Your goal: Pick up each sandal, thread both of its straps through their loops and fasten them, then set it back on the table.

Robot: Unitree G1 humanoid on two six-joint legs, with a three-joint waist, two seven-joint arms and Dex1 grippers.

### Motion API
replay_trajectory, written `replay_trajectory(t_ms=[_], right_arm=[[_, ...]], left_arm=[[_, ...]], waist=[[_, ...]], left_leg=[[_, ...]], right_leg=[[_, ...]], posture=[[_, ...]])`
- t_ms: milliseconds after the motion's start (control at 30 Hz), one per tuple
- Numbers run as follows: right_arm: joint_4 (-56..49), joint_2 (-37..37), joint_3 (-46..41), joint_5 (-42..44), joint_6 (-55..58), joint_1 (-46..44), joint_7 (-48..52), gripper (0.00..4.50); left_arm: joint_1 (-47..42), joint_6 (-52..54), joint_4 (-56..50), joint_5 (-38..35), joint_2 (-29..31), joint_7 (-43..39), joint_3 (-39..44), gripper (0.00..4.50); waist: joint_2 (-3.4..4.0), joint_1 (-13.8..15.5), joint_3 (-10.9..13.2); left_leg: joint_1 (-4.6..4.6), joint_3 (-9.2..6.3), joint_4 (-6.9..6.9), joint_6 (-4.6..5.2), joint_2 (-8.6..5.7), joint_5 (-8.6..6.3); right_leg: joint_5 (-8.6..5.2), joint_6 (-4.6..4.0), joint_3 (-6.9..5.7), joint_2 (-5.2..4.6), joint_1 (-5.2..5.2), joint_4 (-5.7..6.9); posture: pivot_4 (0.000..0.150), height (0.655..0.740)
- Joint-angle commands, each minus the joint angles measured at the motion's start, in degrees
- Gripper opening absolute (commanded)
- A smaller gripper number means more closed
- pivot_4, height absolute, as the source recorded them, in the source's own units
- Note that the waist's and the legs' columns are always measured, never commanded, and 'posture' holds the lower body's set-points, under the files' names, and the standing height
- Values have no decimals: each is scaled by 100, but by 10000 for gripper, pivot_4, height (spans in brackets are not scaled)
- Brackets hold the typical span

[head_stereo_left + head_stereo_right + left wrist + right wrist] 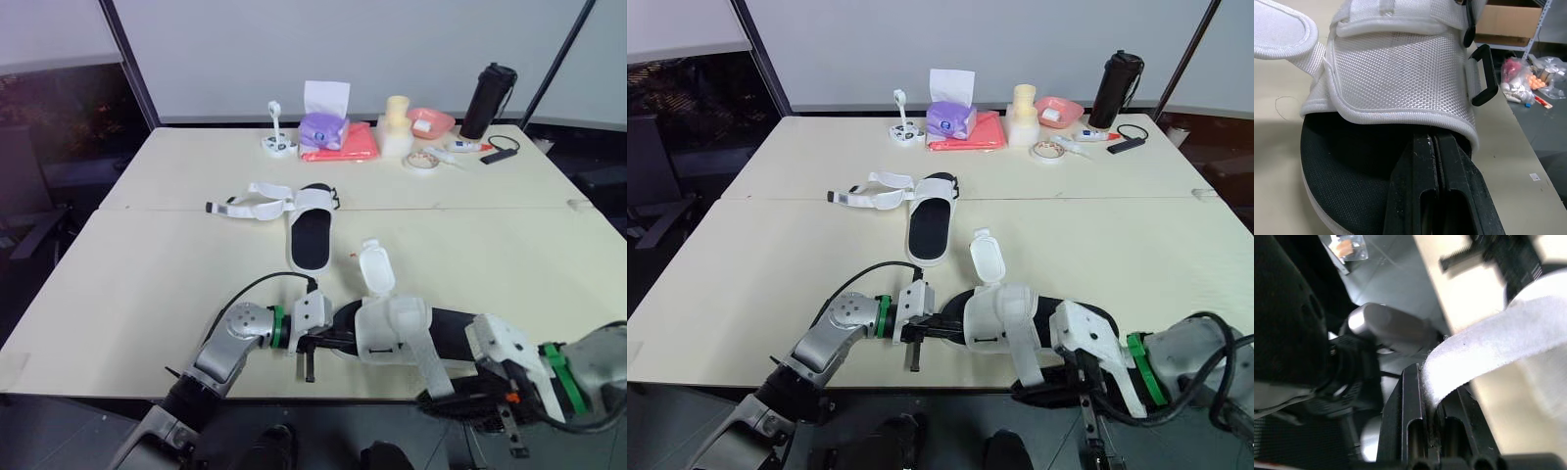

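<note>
While both grippers meet at the near sandal (392, 328) on the front edge of the table (147, 284), the far sandal (312, 235) lies mid-table, unfastened.
We see the left gripper (1432, 139) with fingers pressed together, tips over the black insole at the hem of the white upper; we cannot tell if they pinch anything. The right gripper (1432, 382) is clamped on the white strap (1488, 347), which runs from the near sandal out past the table edge. The far sandal's loose straps trail toward the robot's left.
</note>
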Motion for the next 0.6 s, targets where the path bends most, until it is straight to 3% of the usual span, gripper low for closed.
replay_trajectory(t_ms=[33,400,600], right_arm=[[54,-108,33,58,-151,-512,-17,838],[834,-54,930,173,256,-2123,-122,838],[1607,303,1740,-288,379,-2696,-287,838]], left_arm=[[5,38,194,223,25,83,-76,0],[-66,-29,339,260,-20,89,-86,0],[-65,-34,345,257,-31,116,-83,0]], waist=[[0,3,0],[1,2,1],[1,-1,1]], left_leg=[[0,0,0,0,0,0],[-5,0,-1,0,-1,-1],[-6,0,-3,1,-1,0]], right_leg=[[0,0,0,-1,0,-1],[1,-2,-1,-2,-4,-6],[3,-1,1,-2,-10,-5]], posture=[[1500,7400],[1500,7400],[1500,7400]])
